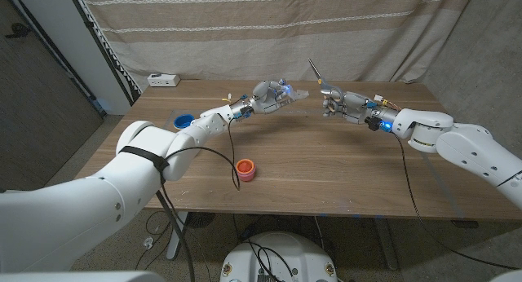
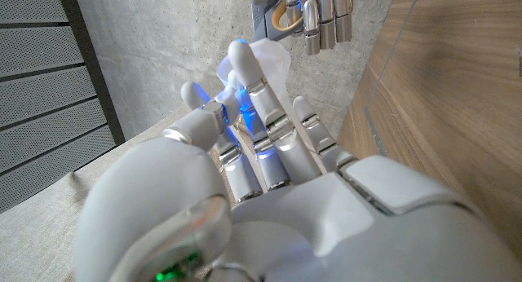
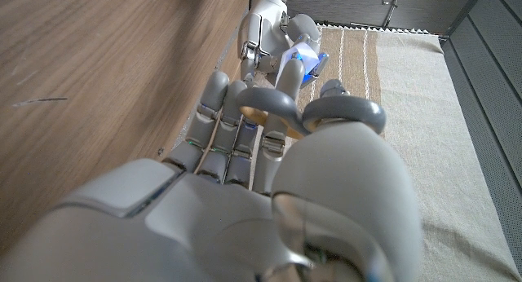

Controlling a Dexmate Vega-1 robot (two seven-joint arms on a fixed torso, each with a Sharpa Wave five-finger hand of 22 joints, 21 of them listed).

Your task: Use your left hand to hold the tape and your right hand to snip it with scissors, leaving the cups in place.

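Above the far middle of the table, my left hand (image 1: 272, 94) pinches a short clear strip of tape (image 1: 300, 94) that sticks out toward my right hand (image 1: 339, 103). My right hand grips grey-handled scissors (image 1: 315, 70), blades pointing up and slightly left, a little apart from the tape. In the left wrist view my fingers (image 2: 253, 127) hold the translucent tape (image 2: 267, 60), with the right hand (image 2: 314, 17) beyond it. The right wrist view shows the scissors' handle loops (image 3: 314, 115) over my right hand (image 3: 236, 184), and the left hand (image 3: 269, 25) with the tape (image 3: 294, 63).
A red cup (image 1: 245, 169) stands at the table's middle front. A blue cup (image 1: 183, 120) sits near the left edge. A white box (image 1: 163, 79) lies at the far left corner. A striped curtain hangs behind the table (image 1: 326, 176).
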